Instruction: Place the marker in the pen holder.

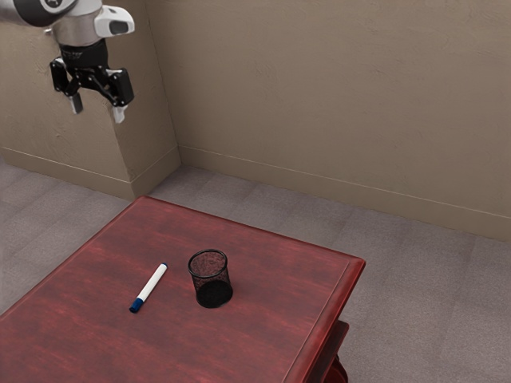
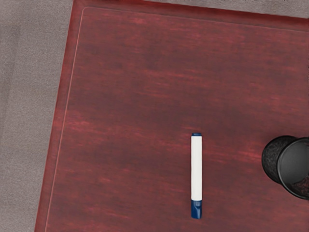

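Red wooden table [image 1: 72,327], grain streaked darker, lies nearest the exterior camera; a fine line runs just inside its raised border. Lower red woodwork [image 1: 338,341] shows beneath the edge at the exterior view's right.

White marker with a dark blue cap [image 1: 149,286]: flat on the tabletop, outside the holder, well apart from the table's far left corner as the exterior view has it. Cap end points away from the far edge; a small blue plug finishes the other end. Barrel reads plain white.

Round black mesh pen holder [image 1: 210,277]: upright, near the marker but apart from it, between it and the table edge at the exterior view's right. Base solid dark.

Black two-finger gripper [image 1: 98,109]: released, pale fingertips standing apart with wall visible between them. It hangs in the air, well above the tabletop, beyond the far left corner in the exterior view. White and grey arm [image 1: 77,27] above. Faint marks on the black collar [image 1: 84,54], too small to read.

Behind: beige plaster wall [image 1: 319,104], grey floor [image 1: 423,319].
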Tool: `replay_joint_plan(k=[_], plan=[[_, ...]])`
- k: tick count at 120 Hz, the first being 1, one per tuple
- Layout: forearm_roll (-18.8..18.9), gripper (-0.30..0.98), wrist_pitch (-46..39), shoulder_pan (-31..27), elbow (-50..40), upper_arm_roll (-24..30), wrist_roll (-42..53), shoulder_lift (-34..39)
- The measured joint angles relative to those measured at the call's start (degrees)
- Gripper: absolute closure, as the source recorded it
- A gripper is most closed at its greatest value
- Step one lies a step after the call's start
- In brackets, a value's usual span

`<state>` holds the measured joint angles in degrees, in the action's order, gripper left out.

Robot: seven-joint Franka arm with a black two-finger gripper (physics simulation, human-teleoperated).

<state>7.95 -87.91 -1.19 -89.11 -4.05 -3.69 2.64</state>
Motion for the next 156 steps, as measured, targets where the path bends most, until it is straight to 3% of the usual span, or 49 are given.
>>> replay_joint_plan(k=[25, 52, 83, 119, 156], plan=[[-0.23, 0.00, -0.96, -0.08, -2.43, 0.09, -1.22, -0.78], [-0.58, 0.00, -10.83, -0.62, -20.80, 0.17, -3.55, -2.20], [-7.09, 0.00, -27.71, -1.43, -39.53, 0.26, -6.43, -1.91], [-9.72, 0.00, -41.63, -1.22, -43.81, 0.32, -7.89, -7.66], [-9.70, 0.01, -47.13, -3.00, -40.60, 0.18, -6.22, -13.92]])
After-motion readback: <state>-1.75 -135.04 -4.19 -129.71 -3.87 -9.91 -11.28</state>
